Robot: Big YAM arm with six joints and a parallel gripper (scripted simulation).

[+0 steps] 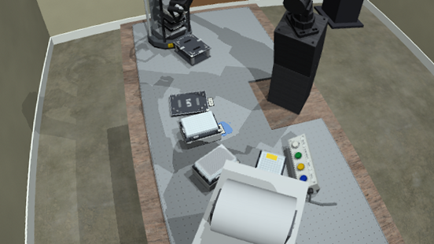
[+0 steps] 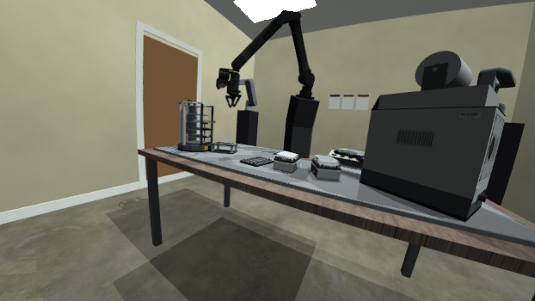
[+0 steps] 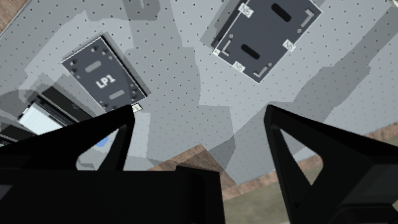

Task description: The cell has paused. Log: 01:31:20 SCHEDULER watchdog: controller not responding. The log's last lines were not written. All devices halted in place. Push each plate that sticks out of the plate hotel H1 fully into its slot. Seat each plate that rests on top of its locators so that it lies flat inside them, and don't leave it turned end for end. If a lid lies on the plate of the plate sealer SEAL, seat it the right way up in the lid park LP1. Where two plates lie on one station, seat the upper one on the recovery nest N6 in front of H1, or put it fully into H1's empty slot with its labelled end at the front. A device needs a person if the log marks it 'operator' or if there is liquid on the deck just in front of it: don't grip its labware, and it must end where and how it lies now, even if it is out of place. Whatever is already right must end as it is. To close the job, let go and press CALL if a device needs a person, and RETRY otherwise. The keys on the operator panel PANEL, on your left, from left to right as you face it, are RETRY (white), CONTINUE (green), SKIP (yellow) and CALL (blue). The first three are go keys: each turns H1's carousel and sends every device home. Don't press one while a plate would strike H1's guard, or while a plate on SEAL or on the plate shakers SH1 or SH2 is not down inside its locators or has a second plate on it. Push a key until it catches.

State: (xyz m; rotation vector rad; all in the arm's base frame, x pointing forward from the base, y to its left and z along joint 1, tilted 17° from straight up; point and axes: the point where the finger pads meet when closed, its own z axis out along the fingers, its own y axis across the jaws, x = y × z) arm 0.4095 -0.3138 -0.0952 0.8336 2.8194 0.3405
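Note:
My gripper (image 1: 178, 9) is open and empty. It hangs high above the deck by the plate hotel H1 (image 1: 160, 15), and it also shows in the side view (image 2: 232, 101). The empty recovery nest N6 (image 1: 191, 47) stands in front of H1; it also shows in the wrist view (image 3: 265, 35). The lid park LP1 (image 1: 188, 103) is empty and shows in the wrist view (image 3: 105, 80) too. A white plate (image 1: 200, 125) lies on a shaker with a blue puddle (image 1: 225, 128) beside it. A grey plate (image 1: 215, 163) sits on the second shaker. A white plate with a yellow patch (image 1: 271, 162) lies at the sealer (image 1: 253, 211).
The operator panel (image 1: 302, 161) has white, green, yellow and blue keys in a row, right of the sealer plate. The arm's black pedestal (image 1: 295, 64) stands at the deck's right side. A second dark column stands at the back right.

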